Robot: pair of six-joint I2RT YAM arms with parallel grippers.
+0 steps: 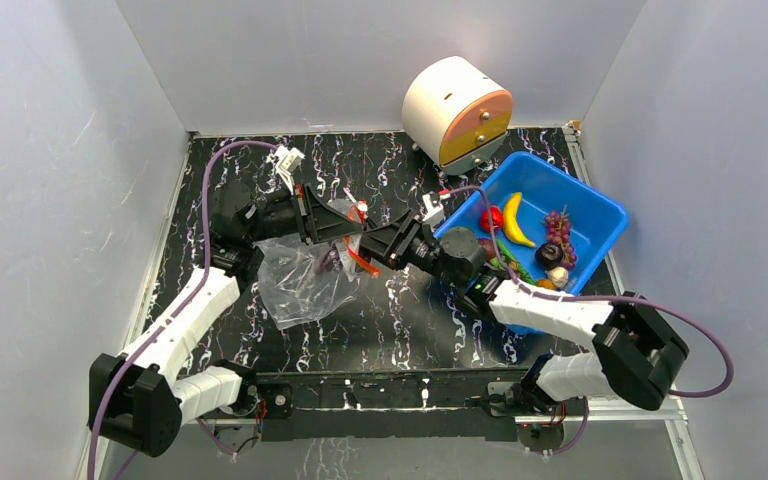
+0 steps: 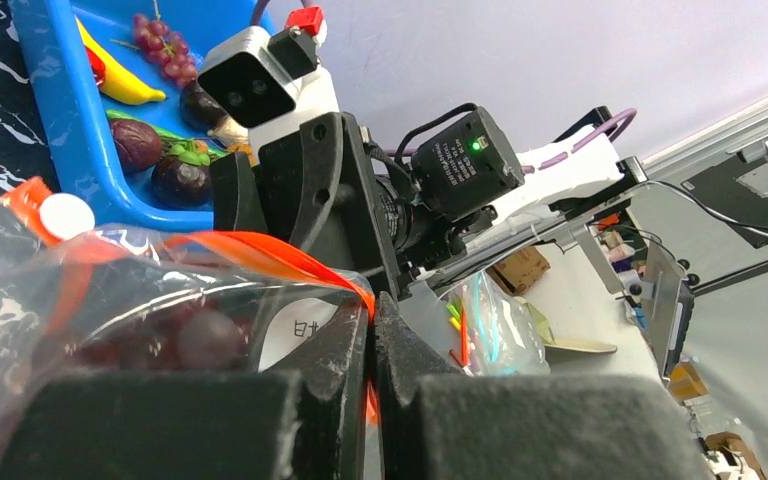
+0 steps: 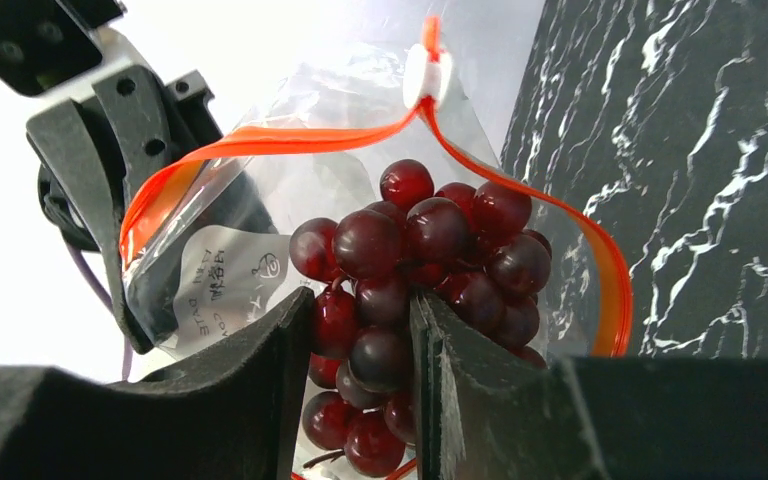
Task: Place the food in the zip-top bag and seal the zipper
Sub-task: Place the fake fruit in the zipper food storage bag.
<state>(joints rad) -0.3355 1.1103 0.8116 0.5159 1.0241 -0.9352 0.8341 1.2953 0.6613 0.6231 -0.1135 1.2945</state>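
The clear zip-top bag (image 1: 298,288) hangs at the table's middle-left with its mouth held open. My left gripper (image 2: 372,318) is shut on the red-orange zipper (image 2: 260,250) at the bag's rim. My right gripper (image 3: 360,345) is part open around a dark purple-red grape bunch (image 3: 422,255) inside the bag's mouth, within the loop of the zipper (image 3: 260,140). The white slider (image 3: 427,70) sits at the strip's far end, and the white label (image 3: 222,285) shows on the bag's wall. In the top view the two grippers meet (image 1: 360,238) over the bag.
A blue bin (image 1: 605,215) at the right holds a banana (image 1: 515,220), a red round fruit (image 1: 491,218), another grape bunch (image 1: 558,228) and several darker foods. A round white and orange device (image 1: 457,110) stands at the back. White walls enclose the table.
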